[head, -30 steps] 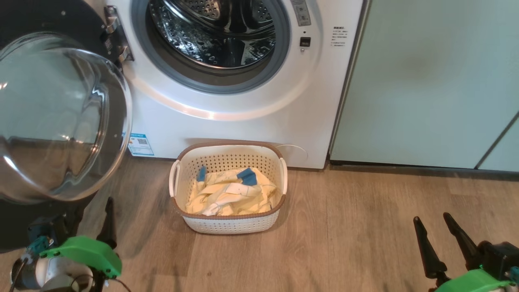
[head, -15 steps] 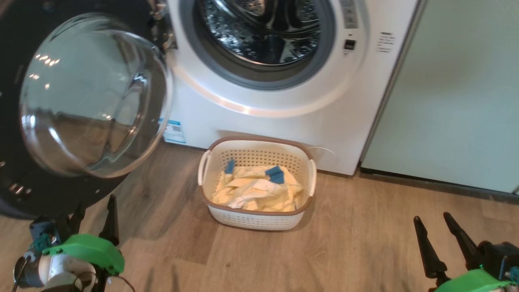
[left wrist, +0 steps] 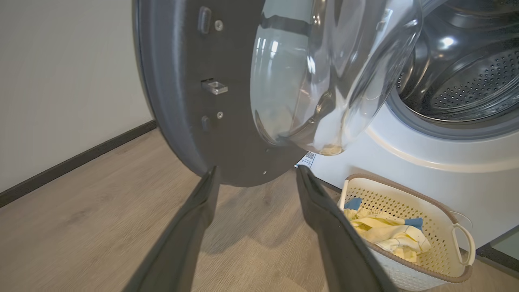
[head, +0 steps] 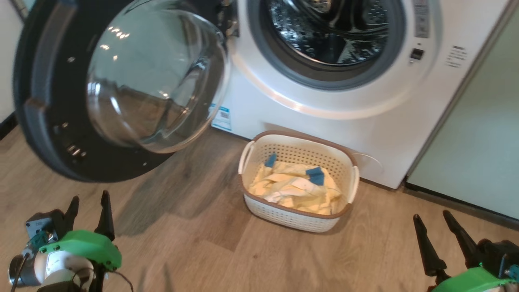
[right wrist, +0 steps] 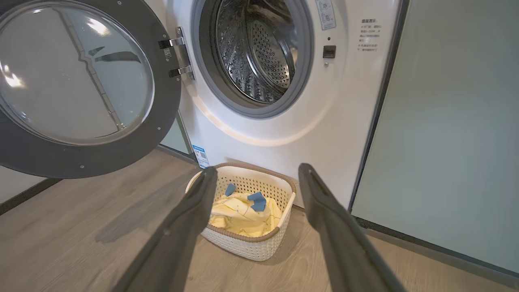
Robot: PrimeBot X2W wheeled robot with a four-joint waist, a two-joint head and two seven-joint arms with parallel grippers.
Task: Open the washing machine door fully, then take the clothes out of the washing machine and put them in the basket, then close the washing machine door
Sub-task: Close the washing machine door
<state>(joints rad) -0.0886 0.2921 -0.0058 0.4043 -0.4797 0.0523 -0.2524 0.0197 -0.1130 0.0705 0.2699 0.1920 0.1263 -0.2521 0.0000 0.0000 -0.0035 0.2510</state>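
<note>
- Two of three steps look done in the head view. The washing machine door (head: 42,121) stands swung out to the left. The clothes (head: 292,188) lie in the basket (head: 292,221), which sits on the floor just before the washing machine (head: 324,125). What shows of the drum looks empty, so closing the door appears to be the step in hand.
- Low at near left, the left gripper (head: 89,199) sits below the door. The right gripper (head: 432,219) waits at near right, well apart from the basket. Both have fingers spread and hold nothing.
- Seen from the left wrist, the left arm's parted fingers point up at the door's lower black rim, near it but apart. The basket stands to the right. The next move likely calls for reaching round the door's left edge and pushing it right, towards the opening.
- Seen from the right wrist, the released fingers frame the basket from afar. The right arm is held low over the floor, aimed at the machine front.
</note>
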